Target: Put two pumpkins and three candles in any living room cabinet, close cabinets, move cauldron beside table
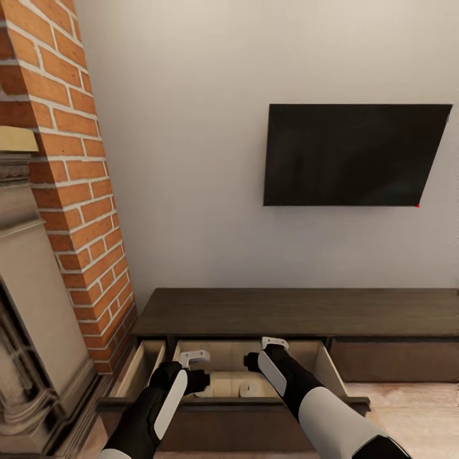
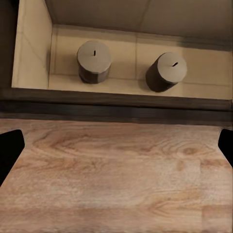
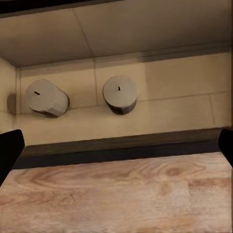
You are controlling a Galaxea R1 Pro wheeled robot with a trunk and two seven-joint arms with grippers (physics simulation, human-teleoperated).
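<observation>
The long low dark brown cabinet (image 1: 299, 312) stands against the wall with a drawer (image 1: 255, 422) pulled out toward me, its beige inside showing. Two stubby grey-beige candles stand upright on the drawer floor, apart from each other: one candle (image 2: 93, 60) and another (image 2: 166, 71) in the left wrist view, again one candle (image 3: 46, 97) and the other (image 3: 119, 93) in the right wrist view. My left gripper (image 2: 116, 150) and right gripper (image 3: 116, 150) hover above the drawer's front edge, both open and holding nothing. In the head view the left gripper (image 1: 199, 377) and right gripper (image 1: 252, 362) hang side by side over the drawer.
A narrower compartment (image 1: 137, 371) at the cabinet's left end also stands open. A brick column (image 1: 83, 191) and a stone fireplace (image 1: 32, 331) close off the left. A black TV (image 1: 354, 155) hangs on the wall above. Light wooden floor (image 1: 408, 408) lies at the right.
</observation>
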